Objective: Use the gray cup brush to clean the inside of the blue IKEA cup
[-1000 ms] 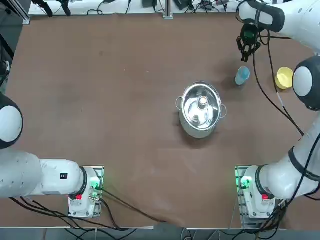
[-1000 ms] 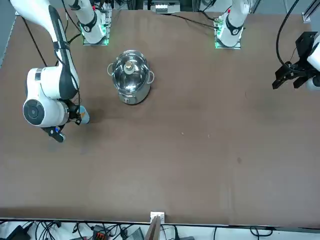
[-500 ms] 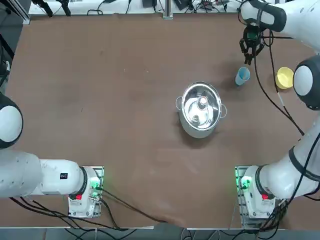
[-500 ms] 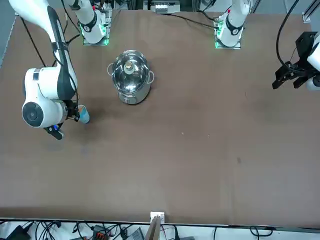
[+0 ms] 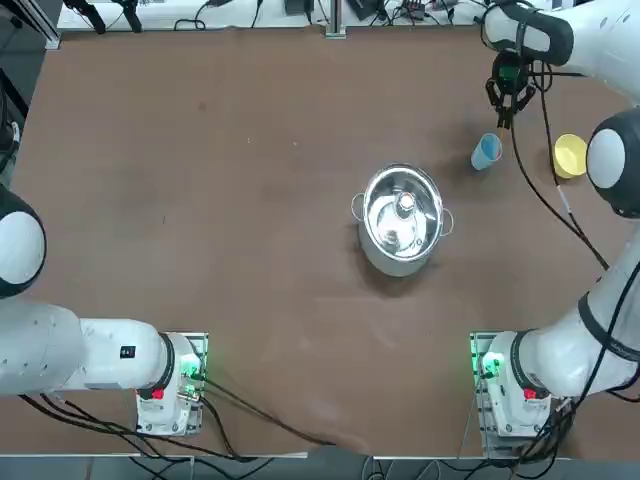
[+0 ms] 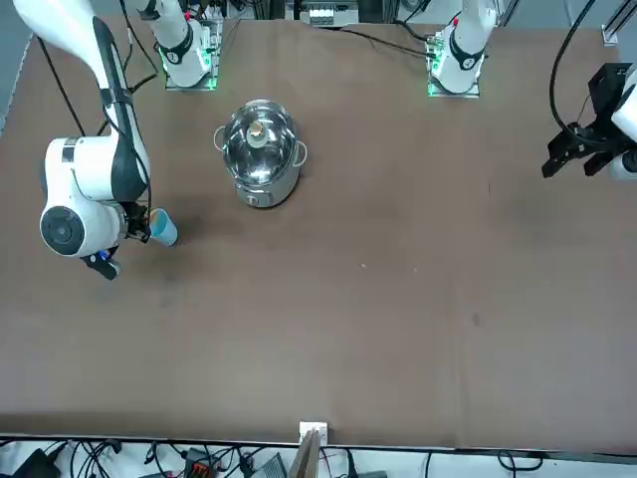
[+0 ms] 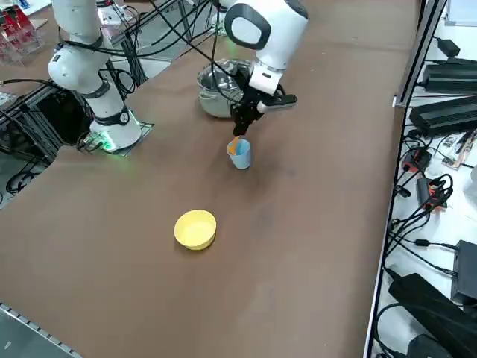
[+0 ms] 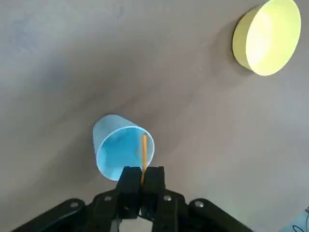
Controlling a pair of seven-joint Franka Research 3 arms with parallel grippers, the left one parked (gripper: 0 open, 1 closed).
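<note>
End effector: the right end effector [image 8: 141, 186] is clamped on the gray cup brush [image 8: 144, 151], just above the blue IKEA cup [image 8: 123, 148].
Cup: set upright on the desk [image 5: 250, 200], between steel pot [image 5: 402, 218] and yellow bowl [image 5: 568, 156].
Change: the end effector has barely moved and is still over the cup.

R end effector [image 5: 508, 108] above-right of blue cup [image 5: 486, 152], steel pot [image 5: 402, 216] mid-table.
</note>
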